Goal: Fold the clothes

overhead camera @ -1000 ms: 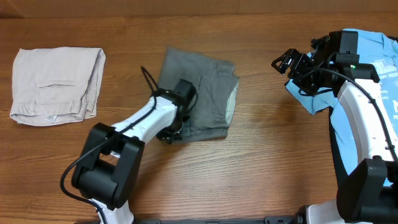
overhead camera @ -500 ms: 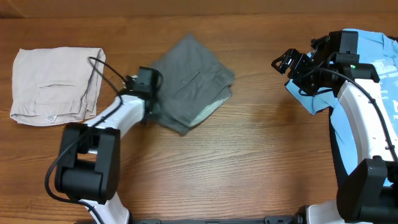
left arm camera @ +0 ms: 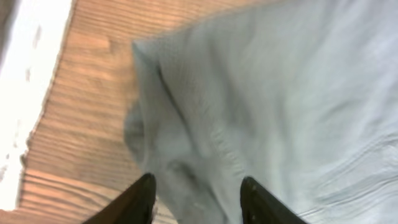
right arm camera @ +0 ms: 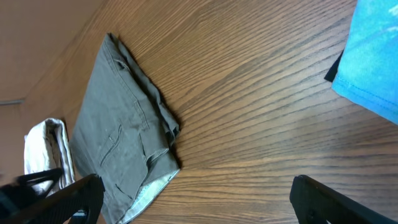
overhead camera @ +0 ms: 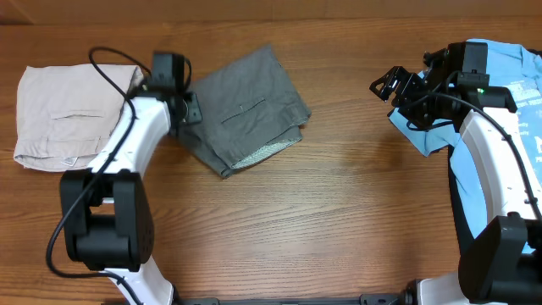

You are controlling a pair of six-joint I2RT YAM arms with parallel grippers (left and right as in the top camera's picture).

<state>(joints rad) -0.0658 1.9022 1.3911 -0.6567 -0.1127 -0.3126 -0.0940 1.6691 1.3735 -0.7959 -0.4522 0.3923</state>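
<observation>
The folded dark grey shorts [overhead camera: 246, 106] lie tilted on the wooden table left of centre, their slit pocket facing up and a pale lining showing at the near edge. My left gripper [overhead camera: 188, 110] is at their left edge. In the left wrist view its fingers [left arm camera: 198, 180] stand apart over the grey cloth [left arm camera: 280, 93], not pinching it. My right gripper [overhead camera: 385, 85] hovers at the right, jaws wide open and empty; its wrist view [right arm camera: 198, 180] looks across bare wood at the shorts [right arm camera: 118, 143].
Folded pale beige shorts [overhead camera: 76, 114] lie at the far left, just beside the left arm, and show again in the right wrist view [right arm camera: 46, 149]. A light blue T-shirt [overhead camera: 508, 93] lies at the right edge under the right arm.
The left arm has swung left and away, dragging and turning the grey shorts toward the beige pair. Its jaws, shut on the cloth before, now stand apart. The right arm has not moved.
</observation>
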